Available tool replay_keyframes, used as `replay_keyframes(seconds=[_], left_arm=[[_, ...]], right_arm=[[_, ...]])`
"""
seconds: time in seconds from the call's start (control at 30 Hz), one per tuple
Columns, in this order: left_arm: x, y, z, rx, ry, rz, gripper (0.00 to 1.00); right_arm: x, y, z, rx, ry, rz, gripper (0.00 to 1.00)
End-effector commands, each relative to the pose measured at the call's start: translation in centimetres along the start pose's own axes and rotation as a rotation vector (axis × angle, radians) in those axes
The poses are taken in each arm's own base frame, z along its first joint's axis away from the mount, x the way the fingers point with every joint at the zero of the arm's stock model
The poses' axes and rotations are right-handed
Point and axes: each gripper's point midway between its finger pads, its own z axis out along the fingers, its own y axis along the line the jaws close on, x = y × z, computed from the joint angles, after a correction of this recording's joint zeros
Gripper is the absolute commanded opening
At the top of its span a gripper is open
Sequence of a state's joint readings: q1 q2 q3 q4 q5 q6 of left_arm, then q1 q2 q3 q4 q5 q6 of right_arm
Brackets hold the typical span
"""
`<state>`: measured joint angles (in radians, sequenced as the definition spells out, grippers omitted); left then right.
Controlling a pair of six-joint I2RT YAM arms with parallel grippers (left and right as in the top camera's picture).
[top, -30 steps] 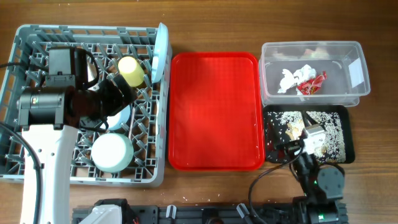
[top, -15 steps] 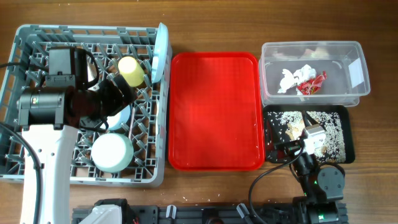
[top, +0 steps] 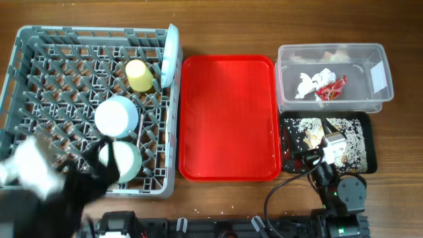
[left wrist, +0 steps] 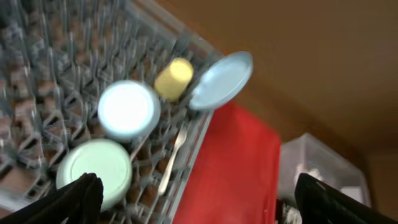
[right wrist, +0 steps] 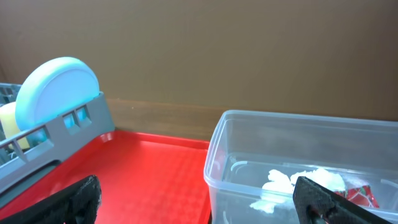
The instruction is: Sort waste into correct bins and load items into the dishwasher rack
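Observation:
The grey dishwasher rack (top: 39, 73) holds a yellow cup (top: 139, 75), a light blue plate (top: 170, 56) on edge, a pale round dish (top: 116, 116) and a pale green bowl (top: 122, 162). A white utensil (left wrist: 172, 155) lies in the rack. My left gripper (top: 92, 177), blurred, hangs open over the rack's front edge with nothing between its fingers. The clear tub (top: 377, 49) holds a napkin (top: 307, 82) and a red wrapper (top: 332, 89). Rice scraps (top: 301, 125) lie in the black tray (top: 371, 155). My right gripper (top: 322, 153) sits open and empty over that tray.
A bare red serving tray (top: 228, 119) lies between the rack and the bins. From the right wrist, the clear tub (right wrist: 298, 143) is close on the right, with the red tray (right wrist: 149, 174) and the rack's corner (right wrist: 68, 130) on the left.
My left arm has pulled back from over the rack's middle to its front left edge, uncovering the pale round dish. It is blurred with motion. The right arm has not moved.

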<state>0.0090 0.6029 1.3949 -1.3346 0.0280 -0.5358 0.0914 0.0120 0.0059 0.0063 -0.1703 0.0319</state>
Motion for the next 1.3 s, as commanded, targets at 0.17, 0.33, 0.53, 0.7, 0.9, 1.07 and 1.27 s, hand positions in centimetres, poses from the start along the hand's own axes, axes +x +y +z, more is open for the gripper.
replay_keyframes(seconds=[0.17, 0.33, 0.53, 0.7, 0.9, 1.07, 1.27], left_arm=[[7.2, 4.5, 1.4, 0.122, -0.138, 0.009, 1.00], [3.7, 0.7, 6.4, 0.376, -0.376, 0.045, 1.00], [3.7, 0.6, 11.5, 0.484, -0.510, 0.065, 1.00], [6.0, 2.6, 15.1, 0.443, -0.470, 0.057, 1.00], [7.2, 4.0, 16.8, 0.411, -0.452, 0.054, 1.00], [9.0, 5.0, 18.2, 0.365, -0.393, 0.110, 1.00], [10.5, 4.6, 18.7, 0.284, -0.426, 0.653, 1.00]], right_arm=[[-0.2, -0.2, 0.0, 0.015, -0.011, -0.007, 1.00], [-0.3, -0.2, 0.0, 0.015, -0.012, -0.007, 1.00], [-0.3, -0.2, 0.0, 0.015, -0.012, -0.007, 1.00], [-0.2, -0.2, 0.0, 0.015, -0.011, -0.007, 1.00], [-0.2, -0.2, 0.0, 0.015, -0.011, -0.007, 1.00], [-0.3, -0.2, 0.0, 0.015, -0.012, -0.007, 1.00], [-0.2, -0.2, 0.0, 0.015, -0.011, -0.007, 1.00]])
